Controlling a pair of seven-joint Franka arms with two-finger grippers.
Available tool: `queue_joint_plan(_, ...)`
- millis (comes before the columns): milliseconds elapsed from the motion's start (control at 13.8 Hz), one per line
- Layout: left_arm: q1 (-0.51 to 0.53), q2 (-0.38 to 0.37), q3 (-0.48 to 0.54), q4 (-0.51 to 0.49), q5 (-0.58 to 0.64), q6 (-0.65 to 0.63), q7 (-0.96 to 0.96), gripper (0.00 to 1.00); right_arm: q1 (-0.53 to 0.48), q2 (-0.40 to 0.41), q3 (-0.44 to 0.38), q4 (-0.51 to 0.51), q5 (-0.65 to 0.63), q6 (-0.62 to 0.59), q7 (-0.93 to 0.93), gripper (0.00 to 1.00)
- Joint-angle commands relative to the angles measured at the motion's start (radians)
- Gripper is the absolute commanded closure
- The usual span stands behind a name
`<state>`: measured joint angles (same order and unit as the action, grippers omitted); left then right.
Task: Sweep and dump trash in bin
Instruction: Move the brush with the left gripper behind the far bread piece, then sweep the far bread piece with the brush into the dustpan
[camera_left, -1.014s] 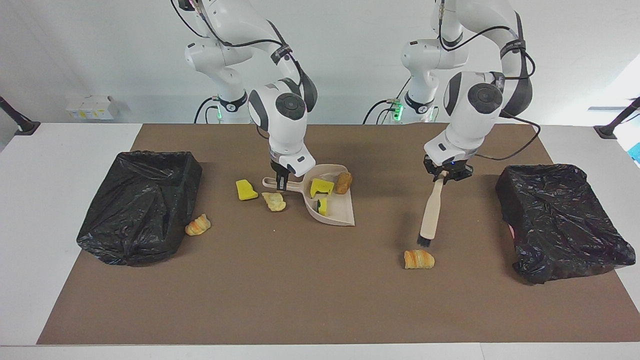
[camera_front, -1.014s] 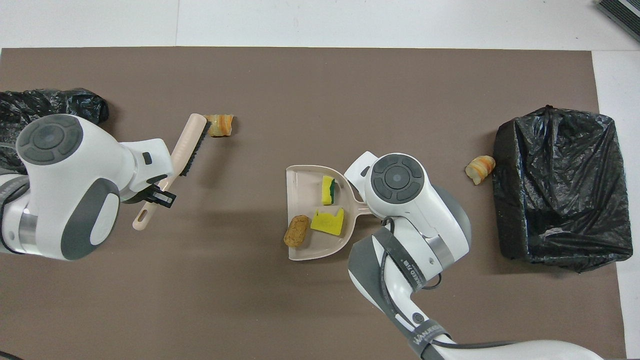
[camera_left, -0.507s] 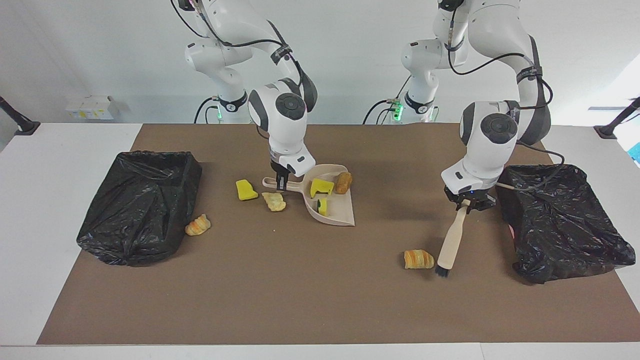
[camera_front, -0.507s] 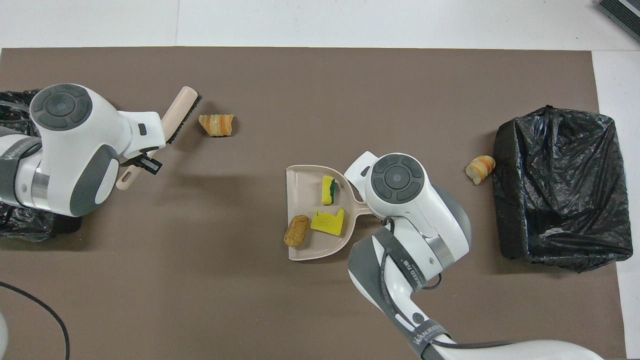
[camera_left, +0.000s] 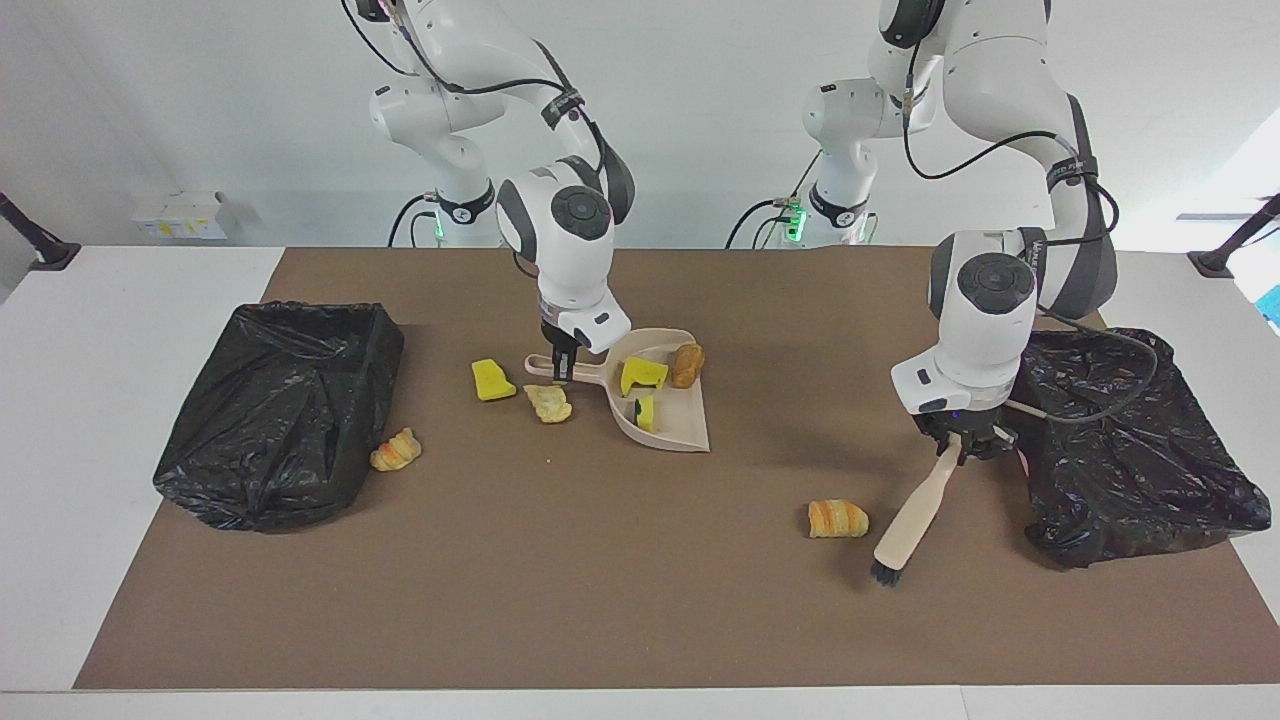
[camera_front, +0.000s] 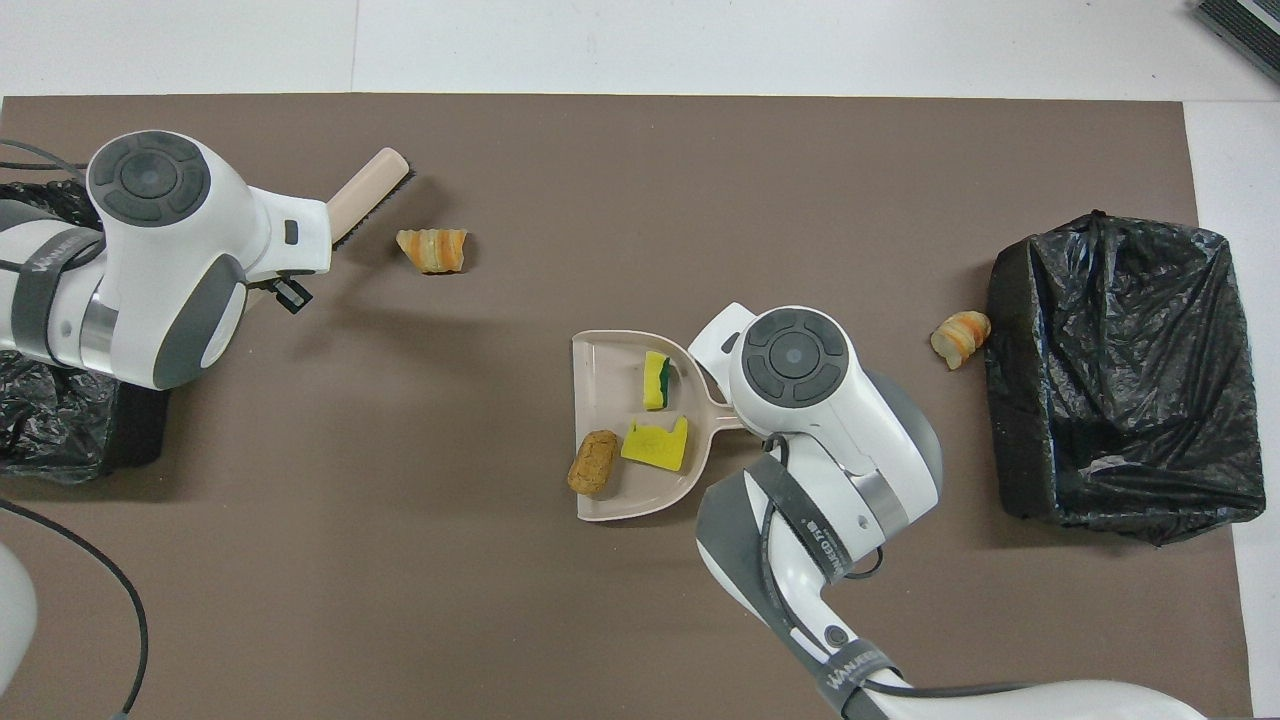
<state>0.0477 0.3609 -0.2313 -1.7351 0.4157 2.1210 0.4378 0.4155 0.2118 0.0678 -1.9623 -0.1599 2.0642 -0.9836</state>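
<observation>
Trash lies scattered over the brown mat (camera_left: 600, 600). From the facing view, my right gripper (camera_left: 563, 368) pinches the handle of the beige dustpan (camera_left: 670, 425), which rests flat and carries two yellow sponge chunks (camera_left: 643, 375) and a brown bread roll (camera_left: 687, 365) at its rim. A third sponge chunk (camera_left: 492, 380) and a pastry piece (camera_left: 549, 403) lie just beside the handle, and a croissant (camera_left: 396, 450) sits against the black bin (camera_left: 280, 410) at my right arm's end. My left gripper (camera_left: 962, 440) is clamped on the brush (camera_left: 912, 520), tilted, bristles down beside another croissant (camera_left: 837, 518), though whether they touch the mat I cannot tell. From overhead, the brush (camera_front: 368, 190) slants out from under my left wrist, apart from that croissant (camera_front: 432, 249); my right arm covers the dustpan (camera_front: 600, 360) handle and the pieces near it.
</observation>
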Motion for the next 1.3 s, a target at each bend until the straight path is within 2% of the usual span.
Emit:
queue_joint_plan(0, -0.014, 0.015, -0.002, 0.000, 0.057, 0.013, 0.048, 1.00, -0.001, 0.004, 0.004, -0.012, -0.020, 0.036, 0.043, 1.00)
queue_joint_plan(145, -0.020, 0.010, -0.002, -0.029, 0.064, 0.005, 0.061, 1.00, -0.001, 0.004, 0.004, -0.012, -0.020, 0.036, 0.043, 1.00)
queue_joint_plan(290, -0.022, -0.019, -0.003, -0.104, 0.064, 0.016, 0.117, 1.00, -0.001, 0.004, 0.004, -0.012, -0.020, 0.036, 0.043, 1.00)
queue_joint_plan(724, -0.058, -0.069, -0.016, -0.168, 0.052, -0.067, 0.141, 1.00, -0.001, 0.003, 0.004, -0.012, -0.020, 0.036, 0.043, 1.00)
queue_joint_plan(942, -0.087, -0.111, -0.017, -0.233, 0.049, -0.087, 0.142, 1.00, -0.001, 0.003, 0.004, -0.012, -0.020, 0.036, 0.043, 1.00)
queue_joint_plan(1232, -0.118, -0.161, -0.019, -0.319, -0.036, -0.092, 0.122, 1.00, -0.001, 0.004, 0.004, -0.013, -0.020, 0.036, 0.043, 1.00)
